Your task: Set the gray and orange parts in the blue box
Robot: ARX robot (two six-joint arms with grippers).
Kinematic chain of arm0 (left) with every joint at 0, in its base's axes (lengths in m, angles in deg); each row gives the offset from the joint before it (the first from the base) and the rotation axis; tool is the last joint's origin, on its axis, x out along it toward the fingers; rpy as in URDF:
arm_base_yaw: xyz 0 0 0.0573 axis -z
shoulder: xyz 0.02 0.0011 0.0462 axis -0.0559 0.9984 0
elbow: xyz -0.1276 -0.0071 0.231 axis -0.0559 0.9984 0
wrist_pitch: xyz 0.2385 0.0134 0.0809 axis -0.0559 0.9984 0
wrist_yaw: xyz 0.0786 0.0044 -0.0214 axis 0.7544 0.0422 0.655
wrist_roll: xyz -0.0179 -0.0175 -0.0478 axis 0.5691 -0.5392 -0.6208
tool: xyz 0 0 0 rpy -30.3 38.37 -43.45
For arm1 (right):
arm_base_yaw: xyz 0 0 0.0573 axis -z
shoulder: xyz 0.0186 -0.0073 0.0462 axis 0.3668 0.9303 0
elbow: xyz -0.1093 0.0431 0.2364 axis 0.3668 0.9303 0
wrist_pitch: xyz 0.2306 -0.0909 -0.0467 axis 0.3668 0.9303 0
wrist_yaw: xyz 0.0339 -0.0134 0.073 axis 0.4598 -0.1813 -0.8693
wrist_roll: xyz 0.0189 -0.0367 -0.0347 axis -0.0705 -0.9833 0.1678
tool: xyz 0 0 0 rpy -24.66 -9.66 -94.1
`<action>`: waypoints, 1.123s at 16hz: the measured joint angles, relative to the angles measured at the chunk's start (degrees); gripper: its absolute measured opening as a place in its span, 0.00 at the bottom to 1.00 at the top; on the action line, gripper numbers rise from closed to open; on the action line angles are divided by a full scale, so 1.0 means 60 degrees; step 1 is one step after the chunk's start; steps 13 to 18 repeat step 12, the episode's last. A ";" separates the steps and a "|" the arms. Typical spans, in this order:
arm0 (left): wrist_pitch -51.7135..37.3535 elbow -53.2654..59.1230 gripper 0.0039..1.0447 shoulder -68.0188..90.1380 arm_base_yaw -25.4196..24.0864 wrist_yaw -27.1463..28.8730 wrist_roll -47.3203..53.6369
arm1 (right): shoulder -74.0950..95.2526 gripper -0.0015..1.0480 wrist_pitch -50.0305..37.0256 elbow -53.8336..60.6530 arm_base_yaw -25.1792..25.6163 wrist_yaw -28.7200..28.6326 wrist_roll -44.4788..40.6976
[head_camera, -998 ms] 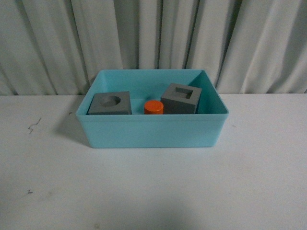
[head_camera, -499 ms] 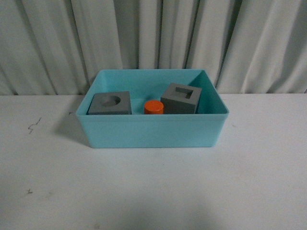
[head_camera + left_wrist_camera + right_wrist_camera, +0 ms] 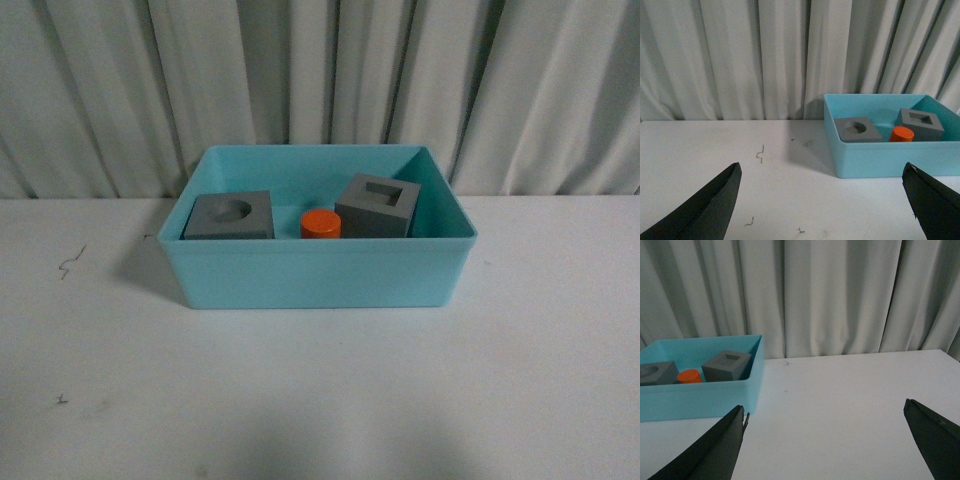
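With both cubes (image 3: 229, 216) and the orange cylinder (image 3: 321, 223) inside the blue box (image 3: 315, 275), center frame, and each gripper (image 3: 820, 200) (image 3: 825, 440) spread empty, only a careless sweep could nudge it.

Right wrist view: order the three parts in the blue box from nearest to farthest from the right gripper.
1. Gray cube with square recess, by the box's near end.
2. Small orange cylinder, in the middle.
3. Gray cube with round recess, far end.

Blue box (image 3: 318, 272) smooth plastic, slight sheen. Both gray cubes (image 3: 229, 216) (image 3: 377, 206) matt, orange cylinder (image 3: 321, 223) matt too. Table (image 3: 320, 390) matt white, lightly scuffed. Curtain (image 3: 320, 80) pale pleated cloth.
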 joint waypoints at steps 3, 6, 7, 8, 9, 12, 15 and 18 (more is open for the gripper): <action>0.0000 0.0000 0.94 -0.0004 -0.0004 0.0000 -0.0004 | 0.0000 0.94 0.0000 0.0000 0.0000 0.0000 0.0000; 0.0000 0.0000 0.94 0.0000 0.0000 0.0000 -0.0004 | 0.0000 0.94 0.0000 0.0000 0.0000 0.0000 0.0000; 0.0000 0.0000 0.94 0.0000 0.0000 0.0000 -0.0004 | 0.0000 0.94 0.0000 0.0000 0.0000 0.0000 0.0000; 0.0000 0.0000 0.94 0.0000 -0.0004 0.0000 -0.0004 | 0.0000 0.94 0.0000 0.0000 0.0000 0.0000 0.0000; 0.0000 0.0000 0.94 0.0000 0.0000 0.0000 -0.0004 | 0.0000 0.94 0.0000 0.0000 0.0000 0.0000 0.0000; 0.0000 0.0000 0.94 0.0000 0.0000 0.0000 0.0000 | 0.0000 0.94 0.0000 0.0000 0.0000 0.0000 0.0000; 0.0000 0.0000 0.94 0.0000 0.0000 0.0000 0.0000 | 0.0000 0.94 0.0000 0.0000 0.0000 0.0000 0.0000; 0.0000 0.0000 0.94 0.0000 0.0000 0.0000 0.0000 | 0.0000 0.94 0.0000 0.0000 0.0000 0.0000 0.0000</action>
